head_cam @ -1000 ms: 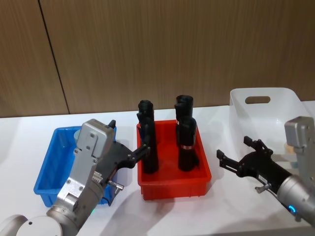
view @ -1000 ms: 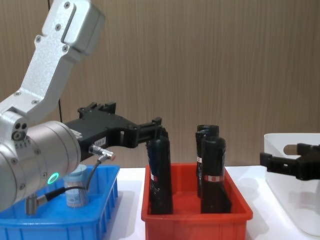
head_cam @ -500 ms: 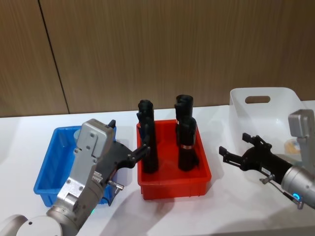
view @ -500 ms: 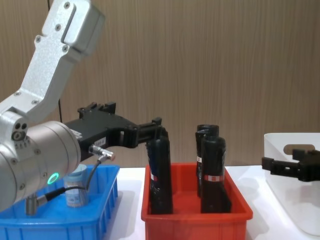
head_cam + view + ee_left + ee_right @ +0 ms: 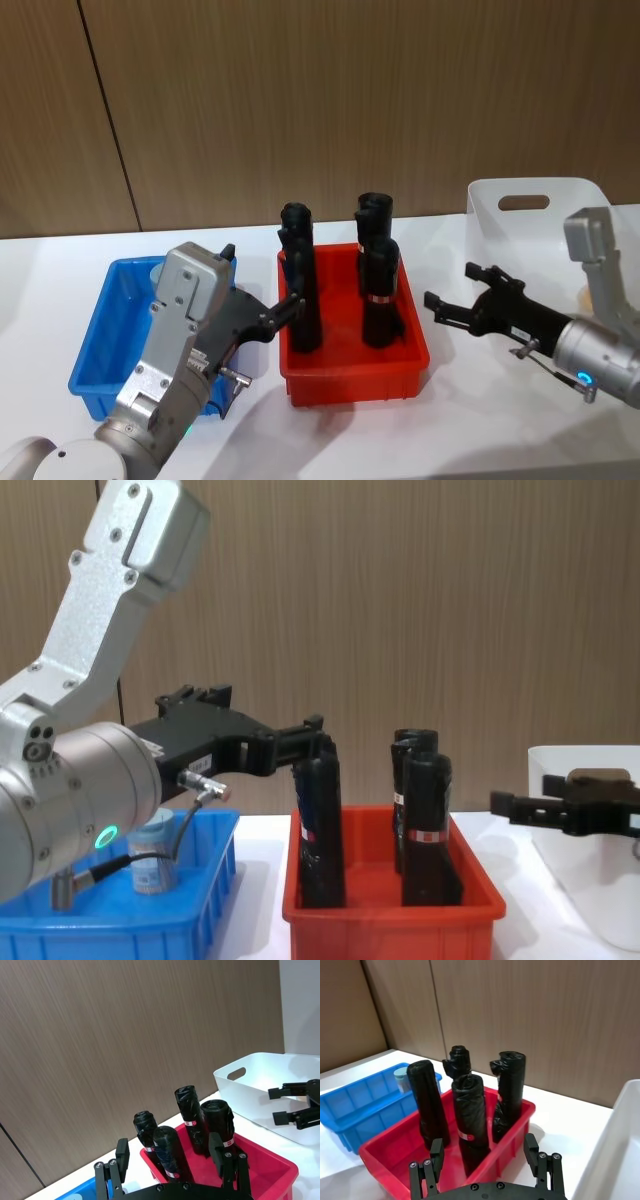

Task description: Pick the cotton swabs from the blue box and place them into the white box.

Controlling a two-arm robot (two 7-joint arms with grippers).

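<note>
A cotton swabs jar with a pale lid stands at the back of the blue box, also seen from the right wrist as the jar in the blue box. My left gripper hovers open and empty between the blue box and the red bin. My right gripper is open and empty, level above the table between the red bin and the white box. From the chest, the right gripper points left, in front of the white box.
A red bin in the middle holds several tall black wrapped rolls. It sits between the blue and white boxes. A wood-panelled wall closes the back of the white table.
My right gripper has moved left from in front of the white box toward the red bin, still open. The left arm has not moved.
</note>
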